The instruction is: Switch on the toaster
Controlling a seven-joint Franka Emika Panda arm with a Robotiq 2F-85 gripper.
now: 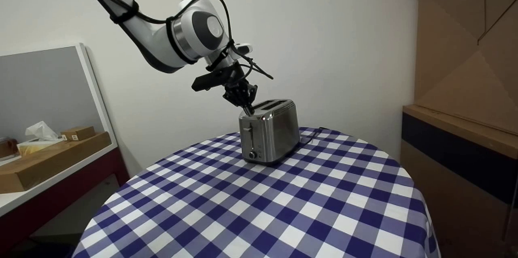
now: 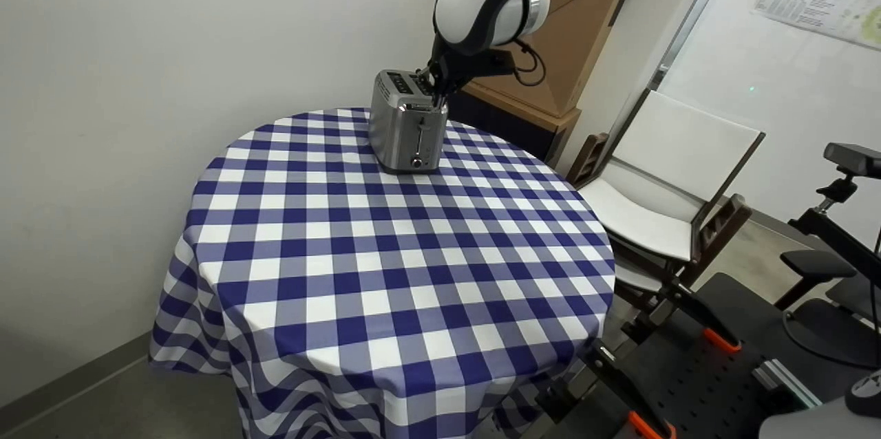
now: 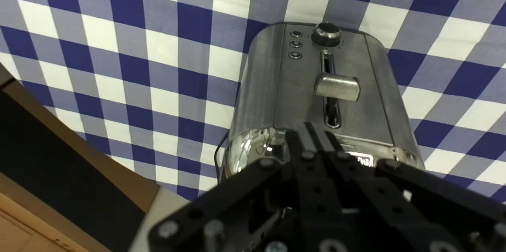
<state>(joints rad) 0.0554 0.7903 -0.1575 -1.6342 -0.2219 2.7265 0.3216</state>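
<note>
The hand [image 3: 315,131] perhaps touches a shiny, boxy silver toaster [image 3: 298,98].

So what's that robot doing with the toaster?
It looks like the robot arm is getting ready to switch on the silver toaster, which stands upright on the blue-and-white checked tablecloth. Its gripper is shut, holding nothing, with its tips right by the toaster's top edge, above the lever. I can't tell if they're touching the metal. In an exterior view the lever sits high up, so it isn't pushed down yet. Pushing it down is probably next.
</note>
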